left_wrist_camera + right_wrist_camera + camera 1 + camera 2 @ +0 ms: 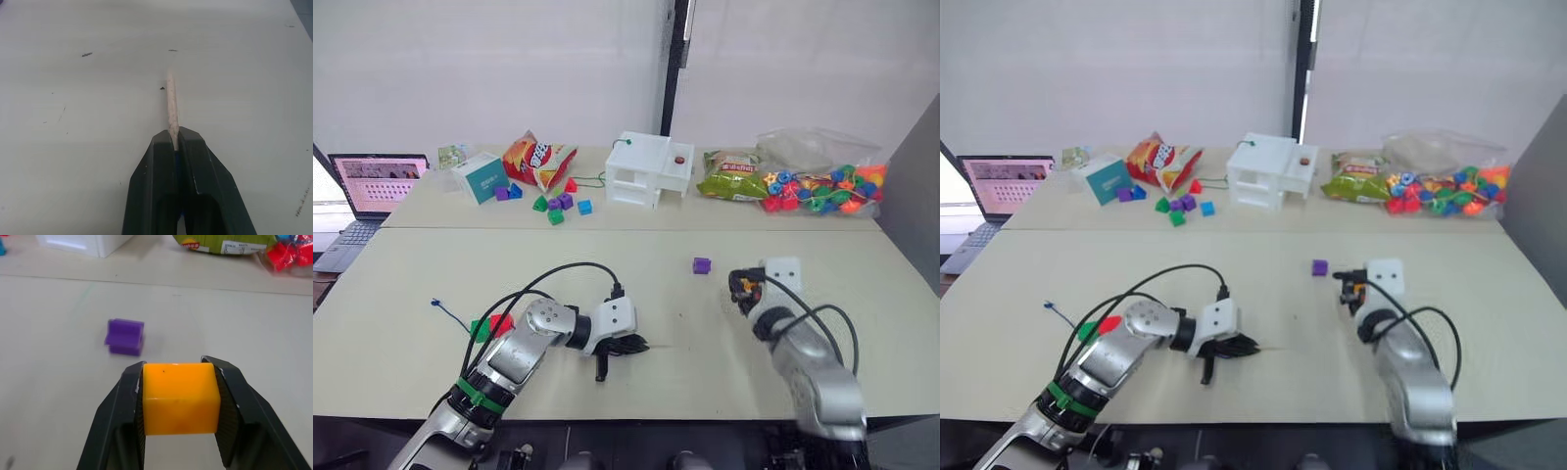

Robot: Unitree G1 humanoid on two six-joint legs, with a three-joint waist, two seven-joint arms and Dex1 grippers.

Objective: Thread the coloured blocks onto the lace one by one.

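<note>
Your left gripper (172, 139) has its fingers closed on the pale stiff tip (171, 103) of the lace (450, 315), low over the bench (685, 333). The tip sticks out forward between the fingers. The rest of the lace runs back along your left arm; its dark-blue end lies on the bench near the green block (481, 331) and the red block (501, 322), which sit close together beside that arm and look already threaded, though I cannot confirm it.

Your right gripper (179, 382) holds the yellow block (179, 397) firmly between its two fingers. The purple block (125, 336) waits on the bench just ahead of it. I cannot find a blue block near the arms.

The main risk is that the hole of the yellow block is not visible here, so I cannot tell which way it points. If the fingers cover the hole, or the hole stands across the lace, the tip will hit a flat face and bend or slide back in your left grip.

The two grippers are well apart. When you bring them together, a small error in height or angle will make the tip miss.

Also take care that the left arm does not drag the lace and pull the green and red blocks off the end.
</note>
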